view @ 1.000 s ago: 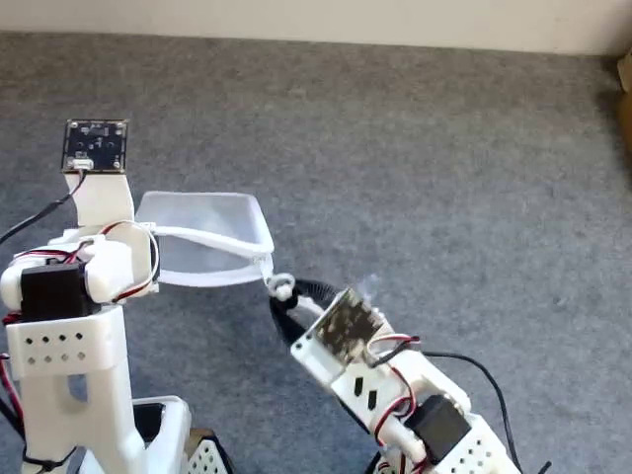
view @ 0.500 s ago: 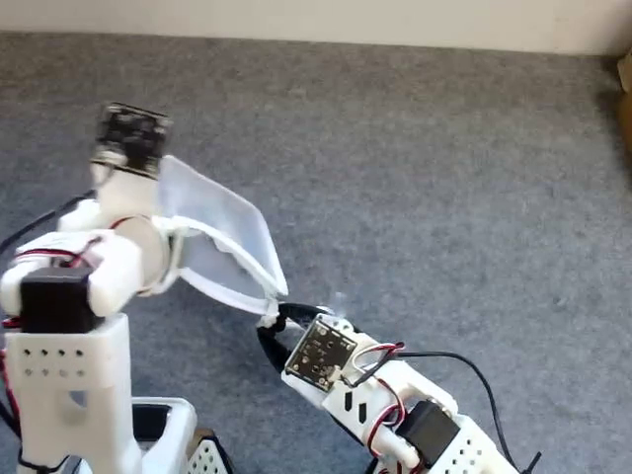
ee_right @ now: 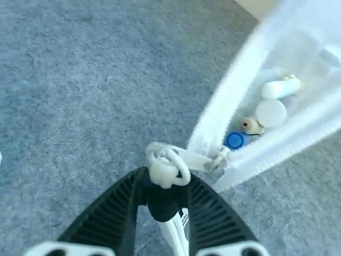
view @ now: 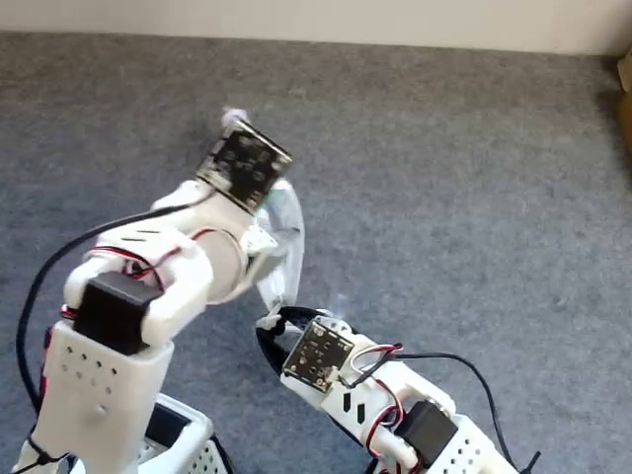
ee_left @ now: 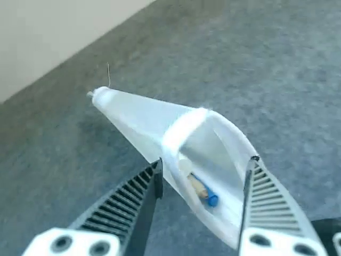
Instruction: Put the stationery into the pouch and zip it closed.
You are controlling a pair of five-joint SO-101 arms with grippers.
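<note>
Above the bench's (view: pixel 444 148) near edge, holding left pincer open by the limp pouch (ee_left: pixel 160 114). Pinching its probably slippery pull-ring (ee_right: pixel 166 165) in right pincer (ee_right: pixel 162 184).

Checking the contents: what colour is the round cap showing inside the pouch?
The cap is blue, clearest in the right wrist view.

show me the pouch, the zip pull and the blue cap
pouch (ee_left: pixel 138 112), left wrist view, its side wall
zip pull (ee_right: pixel 162 172), right wrist view, its white ring
blue cap (ee_right: pixel 234 140), right wrist view, its round end
</note>
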